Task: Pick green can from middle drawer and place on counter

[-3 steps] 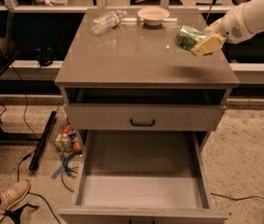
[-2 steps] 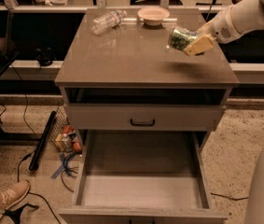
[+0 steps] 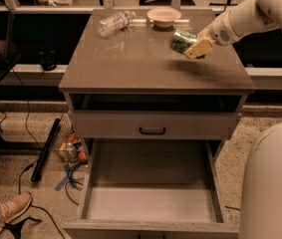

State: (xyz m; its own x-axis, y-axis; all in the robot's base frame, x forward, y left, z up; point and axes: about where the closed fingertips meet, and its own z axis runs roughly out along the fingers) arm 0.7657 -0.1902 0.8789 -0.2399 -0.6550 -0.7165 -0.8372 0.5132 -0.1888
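Observation:
My gripper (image 3: 193, 46) reaches in from the upper right and is opening around the green can (image 3: 181, 40). The can is tilted a little above the right half of the counter (image 3: 130, 63). A shadow lies on the counter under the can. The middle drawer (image 3: 150, 183) is pulled out wide below the cabinet, and nothing lies on its pale grey floor.
A clear plastic water bottle (image 3: 114, 22) lies on its side at the counter's back left. A pale bowl (image 3: 164, 16) stands at the back centre. A shallower drawer front with a black handle (image 3: 152, 130) sits above the open drawer. Cables and clutter (image 3: 68, 151) lie on the floor at left.
My gripper has carried the green can to the left and slightly forward over the counter. The drawer, bottle and bowl have not moved.

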